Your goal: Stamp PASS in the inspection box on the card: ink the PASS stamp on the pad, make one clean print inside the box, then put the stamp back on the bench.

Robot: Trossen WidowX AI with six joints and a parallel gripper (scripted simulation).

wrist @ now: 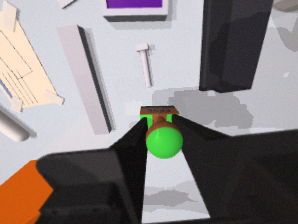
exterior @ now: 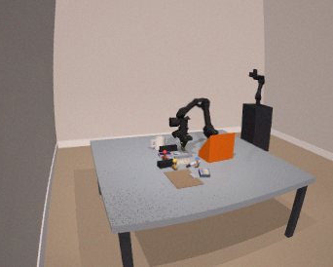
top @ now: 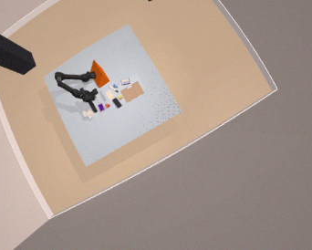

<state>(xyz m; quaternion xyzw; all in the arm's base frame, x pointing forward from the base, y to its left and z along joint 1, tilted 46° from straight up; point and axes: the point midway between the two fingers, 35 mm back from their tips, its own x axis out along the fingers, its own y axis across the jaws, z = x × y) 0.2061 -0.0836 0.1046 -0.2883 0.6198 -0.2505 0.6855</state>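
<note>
My gripper is shut on a stamp with a round green knob and a brown body. The lettering on its side is too small to read surely. The stamp hangs upright, apparently just above the bench; the exact gap is unclear. The purple ink pad lies in a pale tray beyond it, partly cut off at the wrist view's top edge. The cream card is taped down on the left in the wrist view. It bears printed lines and a box outline; part lies out of that view.
A pale bar lies between stamp and card. A small T-shaped peg and a black block lie ahead. An orange panel stands nearby. A white mug, red-knobbed piece and brown board are also on the bench.
</note>
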